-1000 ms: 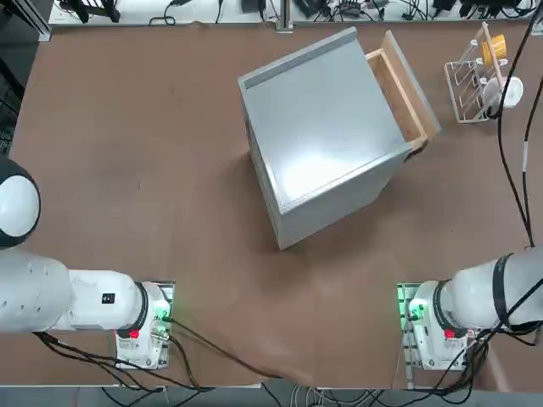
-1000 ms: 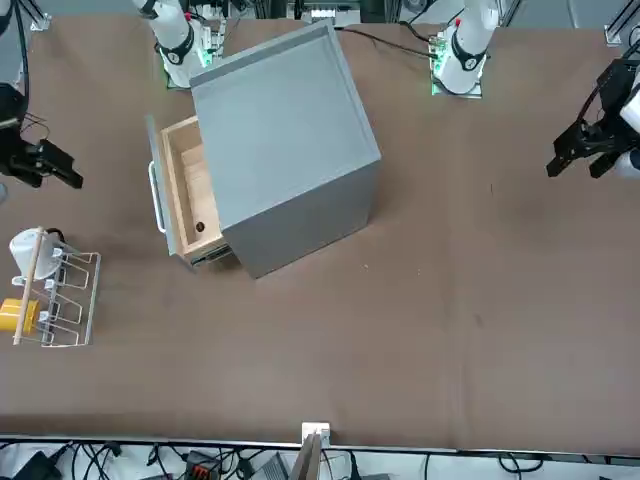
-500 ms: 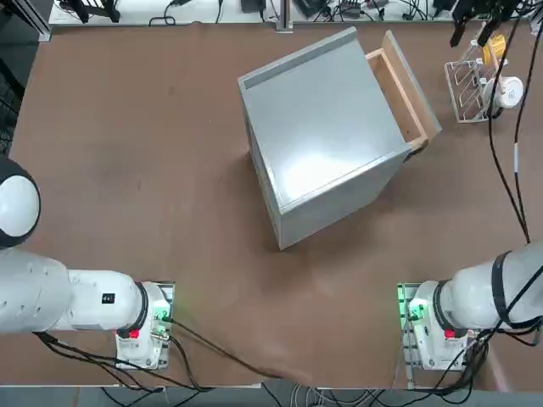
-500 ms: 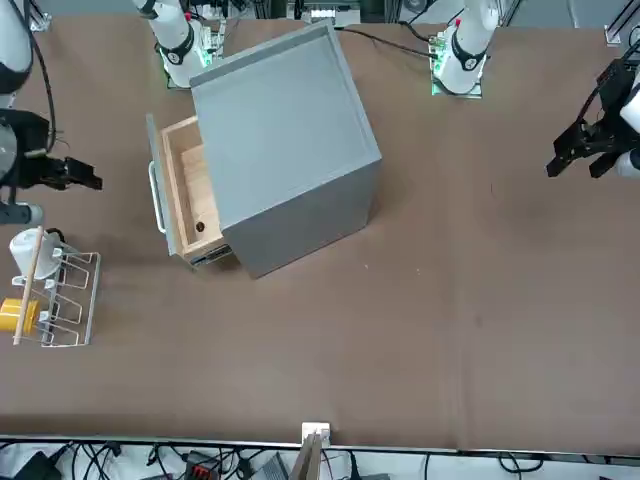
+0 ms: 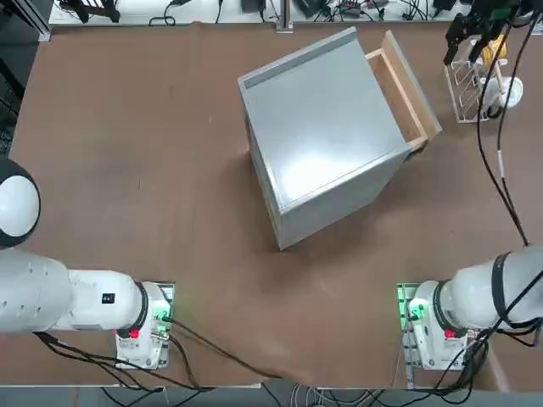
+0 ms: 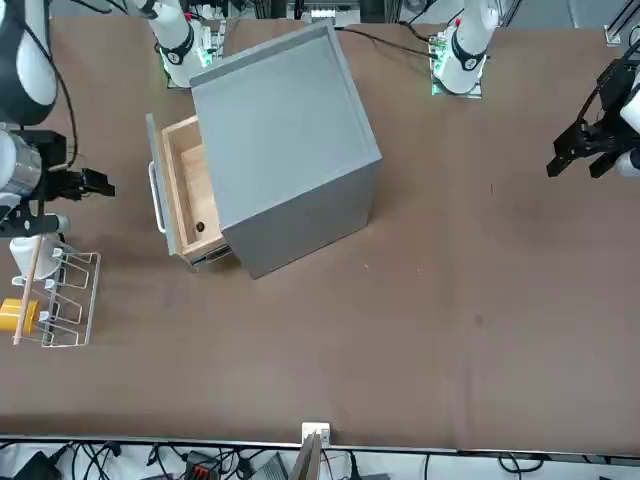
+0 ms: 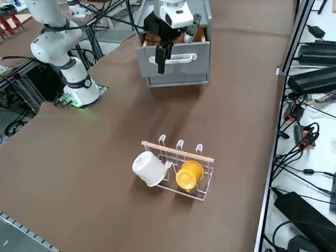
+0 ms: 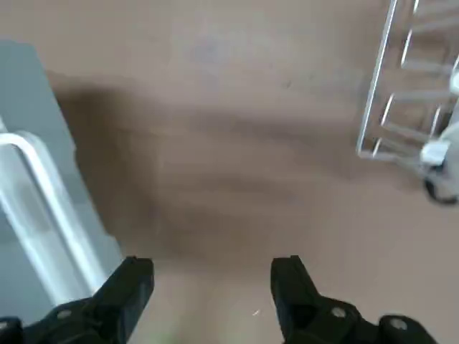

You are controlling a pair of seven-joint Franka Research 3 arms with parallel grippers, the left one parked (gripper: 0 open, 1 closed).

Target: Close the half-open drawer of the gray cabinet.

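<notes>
The gray cabinet (image 5: 322,140) stands askew at the table's middle back. Its tan wooden drawer (image 5: 401,85) sticks out half open on the side facing the wire rack; the front panel carries a pale bar handle (image 7: 176,58) (image 8: 44,201). My right gripper (image 5: 464,36) hovers open and empty between the rack and the drawer front. It is a short gap away from the handle and touches nothing. From across the table the gripper (image 6: 96,185) sits just outside the drawer's front panel (image 6: 155,205). The wrist view shows both fingers (image 8: 129,287) spread over bare table.
A white wire rack (image 5: 472,89) (image 6: 55,300) holds a white cup (image 7: 149,168) and a yellow cup (image 7: 189,175), close behind my gripper near the table's right edge. Cables trail from the arm above the table.
My right gripper has come in from the table's far right edge, past the rack, toward the drawer's front panel. Cabinet and drawer have not moved.
</notes>
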